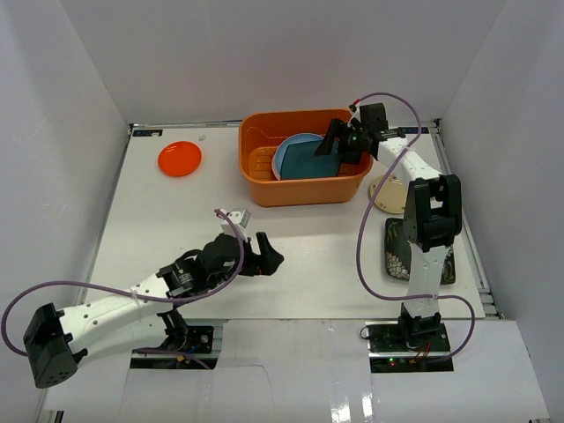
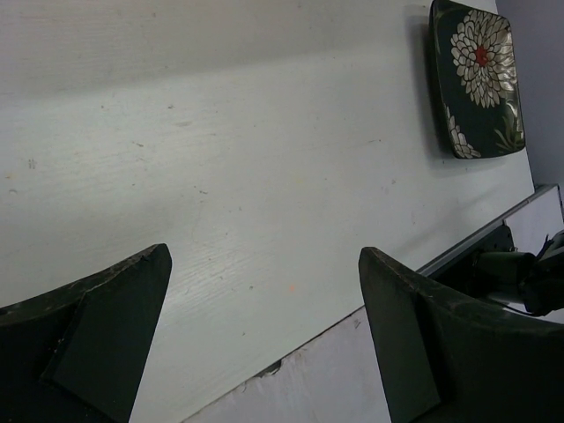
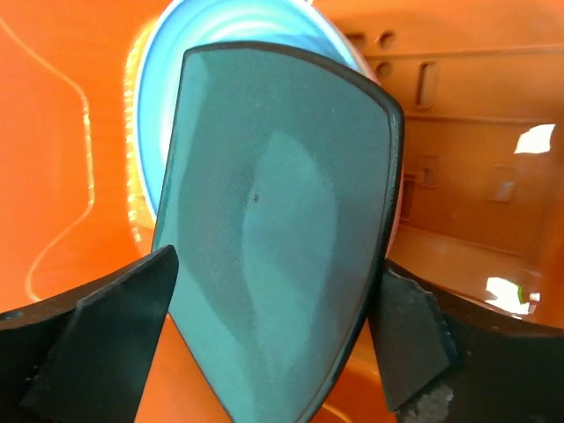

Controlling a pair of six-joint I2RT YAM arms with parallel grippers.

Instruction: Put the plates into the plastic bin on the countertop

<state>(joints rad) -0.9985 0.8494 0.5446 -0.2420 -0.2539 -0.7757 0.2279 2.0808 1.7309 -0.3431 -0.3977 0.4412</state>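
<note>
The orange plastic bin (image 1: 304, 189) stands at the back of the white countertop (image 1: 176, 229). Inside it a square teal plate (image 1: 310, 161) leans tilted against a round light blue plate (image 1: 285, 157). My right gripper (image 1: 338, 146) reaches into the bin. In the right wrist view its jaws (image 3: 275, 300) stand wide apart, with the teal plate (image 3: 273, 220) facing the camera between them and the light blue plate (image 3: 238, 35) behind. My left gripper (image 1: 264, 256) is open and empty over the front middle. An orange-red plate (image 1: 180, 159) lies back left.
A cream plate (image 1: 386, 196) and the square black flowered plate (image 1: 395, 256) lie right of the bin, partly hidden by the right arm. The flowered plate also shows in the left wrist view (image 2: 476, 79). The countertop's front edge (image 2: 458, 256) runs nearer to me than the left gripper (image 2: 264, 291).
</note>
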